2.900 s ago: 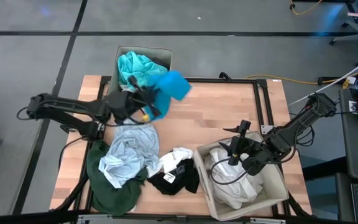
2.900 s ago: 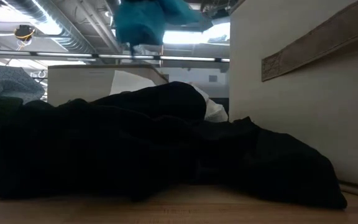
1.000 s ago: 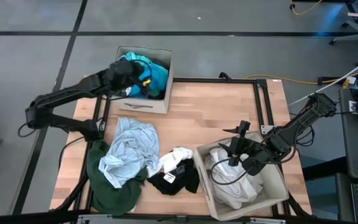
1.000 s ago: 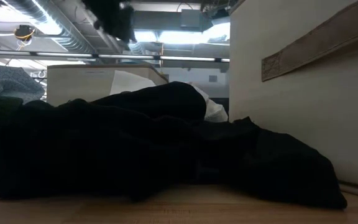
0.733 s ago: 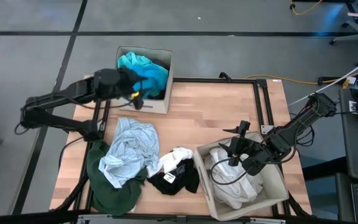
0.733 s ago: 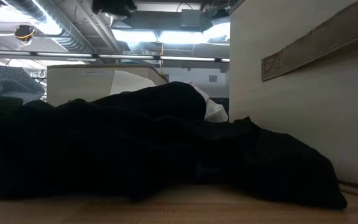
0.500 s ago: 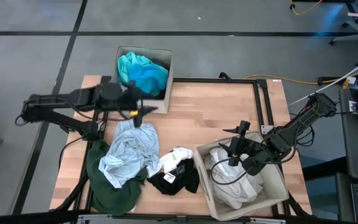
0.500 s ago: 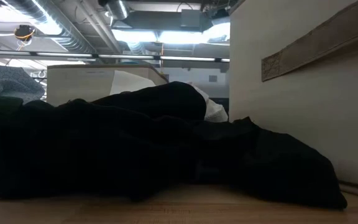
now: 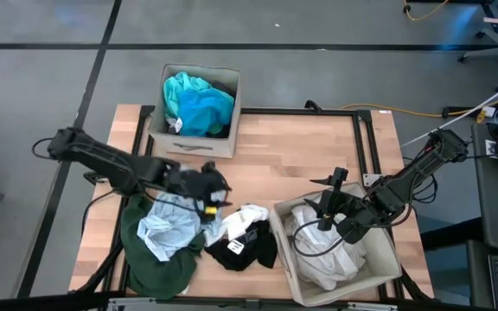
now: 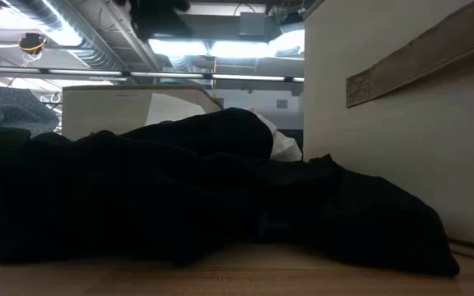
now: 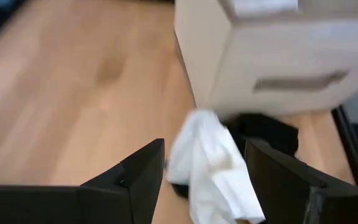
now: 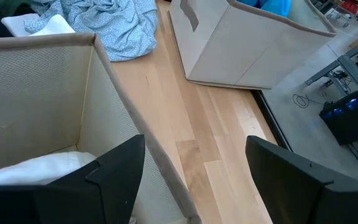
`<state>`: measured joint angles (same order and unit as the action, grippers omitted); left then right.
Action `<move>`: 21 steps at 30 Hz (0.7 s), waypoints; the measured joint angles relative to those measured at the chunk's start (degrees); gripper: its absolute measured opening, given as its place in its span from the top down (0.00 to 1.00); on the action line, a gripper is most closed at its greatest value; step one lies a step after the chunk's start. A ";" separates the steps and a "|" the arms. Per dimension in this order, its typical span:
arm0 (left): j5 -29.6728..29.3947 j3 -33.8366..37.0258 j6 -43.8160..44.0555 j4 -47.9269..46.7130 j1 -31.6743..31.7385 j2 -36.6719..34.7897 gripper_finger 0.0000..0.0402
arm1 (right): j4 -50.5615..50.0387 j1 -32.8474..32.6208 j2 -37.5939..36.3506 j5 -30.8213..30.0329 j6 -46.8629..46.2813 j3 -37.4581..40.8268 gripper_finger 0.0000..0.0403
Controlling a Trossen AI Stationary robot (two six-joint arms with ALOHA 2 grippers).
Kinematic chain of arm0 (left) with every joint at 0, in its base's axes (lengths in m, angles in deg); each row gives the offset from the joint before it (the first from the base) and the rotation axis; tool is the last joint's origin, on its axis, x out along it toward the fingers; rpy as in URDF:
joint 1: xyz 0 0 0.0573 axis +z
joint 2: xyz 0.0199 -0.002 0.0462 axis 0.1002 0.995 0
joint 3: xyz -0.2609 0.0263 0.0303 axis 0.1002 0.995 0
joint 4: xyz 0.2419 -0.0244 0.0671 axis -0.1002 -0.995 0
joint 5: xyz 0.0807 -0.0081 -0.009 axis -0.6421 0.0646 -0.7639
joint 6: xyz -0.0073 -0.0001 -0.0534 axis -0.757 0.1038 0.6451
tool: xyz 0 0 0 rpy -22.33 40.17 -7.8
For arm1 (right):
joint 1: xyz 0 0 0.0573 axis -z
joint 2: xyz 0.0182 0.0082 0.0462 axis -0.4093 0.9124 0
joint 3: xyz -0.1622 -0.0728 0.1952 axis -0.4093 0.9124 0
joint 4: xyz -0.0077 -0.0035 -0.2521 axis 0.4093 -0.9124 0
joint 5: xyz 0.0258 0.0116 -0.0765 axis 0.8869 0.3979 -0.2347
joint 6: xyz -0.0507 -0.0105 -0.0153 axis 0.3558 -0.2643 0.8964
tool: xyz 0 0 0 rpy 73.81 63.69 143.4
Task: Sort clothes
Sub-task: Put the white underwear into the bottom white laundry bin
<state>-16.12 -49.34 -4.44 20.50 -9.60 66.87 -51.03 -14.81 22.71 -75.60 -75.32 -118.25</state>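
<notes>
My left gripper (image 9: pixel 213 193) is open and empty, above the heap of clothes on the table's near left; in its wrist view (image 11: pixel 204 152) it looks down on a white garment (image 11: pixel 213 162) and a black one (image 11: pixel 263 127). The heap holds a pale blue garment (image 9: pixel 167 226), a dark green one (image 9: pixel 150 259), the white one (image 9: pixel 245 220) and the black one (image 9: pixel 245 250). Teal and bright blue garments (image 9: pixel 199 99) lie in the far beige box (image 9: pixel 232 112). My right gripper (image 9: pixel 322 212) is open and empty over the near right beige box (image 9: pixel 387 250), which holds white clothes (image 9: pixel 327 259).
Bare wood (image 9: pixel 301 151) lies between the two boxes. A black frame (image 9: pixel 366 147) runs along the table's right side. In the low view the black garment (image 10: pixel 220 189) fills the foreground, with the near box's wall (image 10: pixel 401 123) on its right.
My left gripper has gone from over the far box toward the table's near edge and to the right, and now hangs over the heap near the white garment. The bright blue garment stays in the far box.
</notes>
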 joint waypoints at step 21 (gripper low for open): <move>0.94 2.17 7.21 19.35 -4.07 23.90 0.47 | 6.14 0.00 0.00 3.01 0.39 0.00 0.30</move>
<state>-15.17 -47.17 2.77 39.85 -13.67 90.77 -44.89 -14.81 22.71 -72.59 -74.93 -118.25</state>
